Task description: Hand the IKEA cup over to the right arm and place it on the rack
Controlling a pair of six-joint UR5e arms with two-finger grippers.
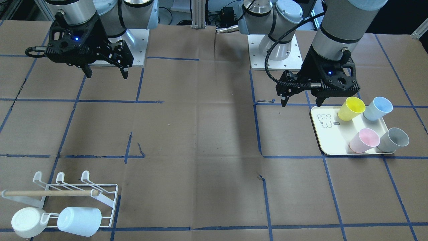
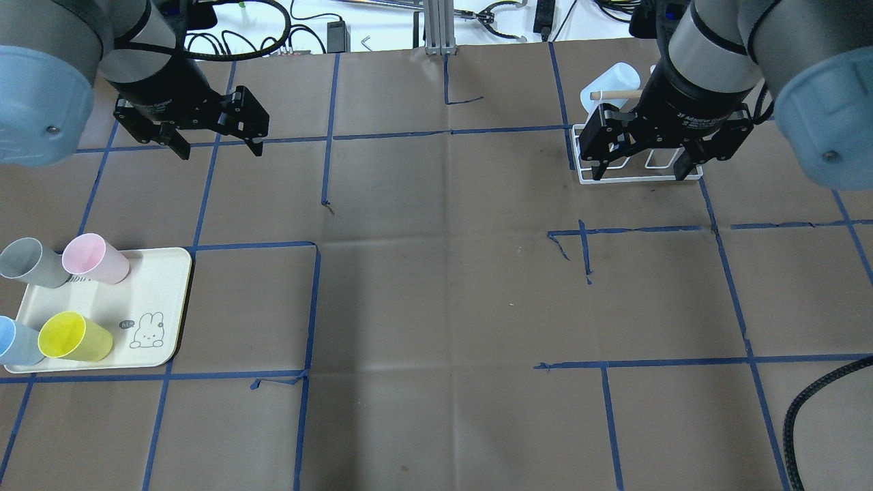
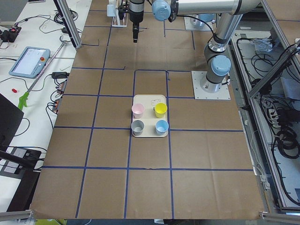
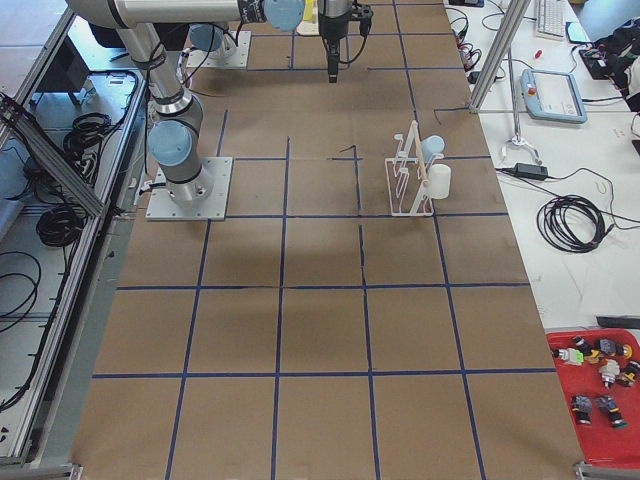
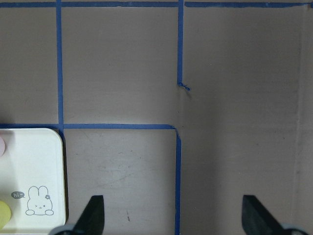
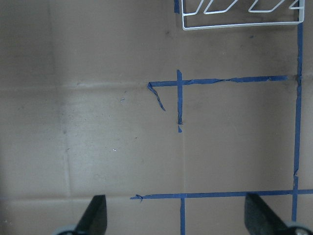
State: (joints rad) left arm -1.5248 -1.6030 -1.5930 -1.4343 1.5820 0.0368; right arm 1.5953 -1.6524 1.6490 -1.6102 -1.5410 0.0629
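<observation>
Four cups lie on a cream tray (image 1: 329, 142): yellow (image 1: 351, 108), blue (image 1: 378, 108), pink (image 1: 364, 140) and grey (image 1: 394, 140). My left gripper (image 1: 302, 101) hangs open and empty above the table just beside the tray's rabbit-drawing end, touching no cup; it also shows in the overhead view (image 2: 220, 150). My right gripper (image 2: 640, 174) is open and empty, hovering on my side of the white wire rack (image 2: 586, 179). The rack (image 1: 100, 197) holds a white cup (image 1: 28, 221) and a pale blue cup (image 1: 79, 221) on its front prongs.
The tray's corner (image 5: 39, 166) shows at the left of the left wrist view. The rack's base (image 6: 239, 19) shows at the top of the right wrist view. Brown paper with blue tape lines covers the table. Both arm bases stand at the robot's edge.
</observation>
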